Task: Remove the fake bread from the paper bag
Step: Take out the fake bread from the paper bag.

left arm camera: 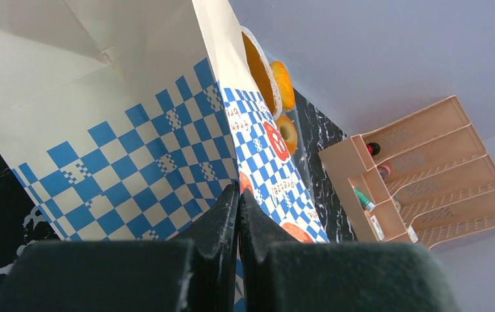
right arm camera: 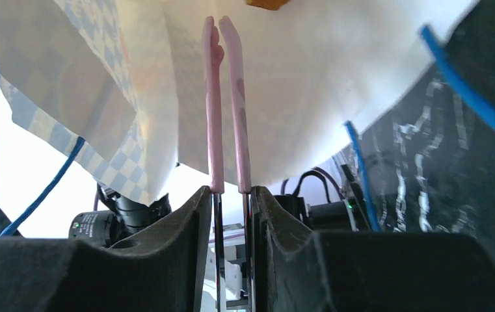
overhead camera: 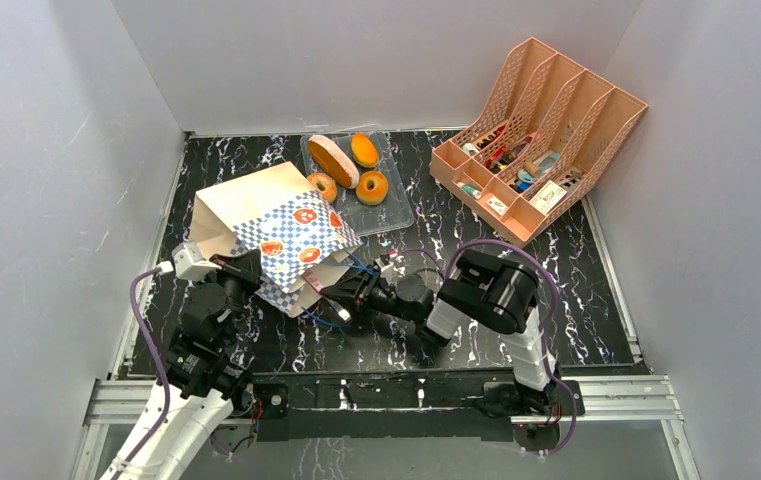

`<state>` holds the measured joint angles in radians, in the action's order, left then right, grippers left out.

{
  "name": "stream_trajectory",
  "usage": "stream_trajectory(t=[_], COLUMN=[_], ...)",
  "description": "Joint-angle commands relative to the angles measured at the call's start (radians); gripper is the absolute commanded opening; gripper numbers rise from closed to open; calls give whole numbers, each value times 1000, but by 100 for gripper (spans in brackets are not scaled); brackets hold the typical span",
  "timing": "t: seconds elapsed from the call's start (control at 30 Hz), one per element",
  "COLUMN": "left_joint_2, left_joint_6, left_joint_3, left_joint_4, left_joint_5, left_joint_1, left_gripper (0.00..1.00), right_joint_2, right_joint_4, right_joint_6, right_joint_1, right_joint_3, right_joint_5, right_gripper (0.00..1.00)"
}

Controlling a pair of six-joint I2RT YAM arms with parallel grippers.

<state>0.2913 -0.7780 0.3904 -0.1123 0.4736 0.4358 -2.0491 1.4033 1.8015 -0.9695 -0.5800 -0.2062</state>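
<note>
The right tool [right arm camera: 231,195] is clamped on pink tongs [right arm camera: 213,117] that point lengthwise into the paper bag [overhead camera: 256,205], which is held up off the bench with its mouth toward the arms. A piece of bread [right arm camera: 267,3] sits just beyond the tips. The left tool [left arm camera: 238,195] is pinched together on the bag's rim.

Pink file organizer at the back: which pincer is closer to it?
Right. The right pincer, holding pink tongs, is at the open end of the paper bag, in front and left of the organizer; the left pincer pinches the bag's other side, even farther left.
</note>
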Motion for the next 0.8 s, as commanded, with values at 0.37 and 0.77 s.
stream_trajectory(t=[0.37,0.77], left_joint_2=[-40,-110], left_joint_6=[-149,-176], left_joint_3=[-25,-7], left_joint_4=[65,-11], left_joint_5=[11,23], left_joint_1=[4,4], left_gripper=[0,0], right_joint_2=[-43,-115], right_joint_4=[30,54], right_joint_6=[3,14], right_joint_1=[-23,-5], right_joint_3=[-168,-211], right_joint_5=[41,52], right_gripper=[23,24])
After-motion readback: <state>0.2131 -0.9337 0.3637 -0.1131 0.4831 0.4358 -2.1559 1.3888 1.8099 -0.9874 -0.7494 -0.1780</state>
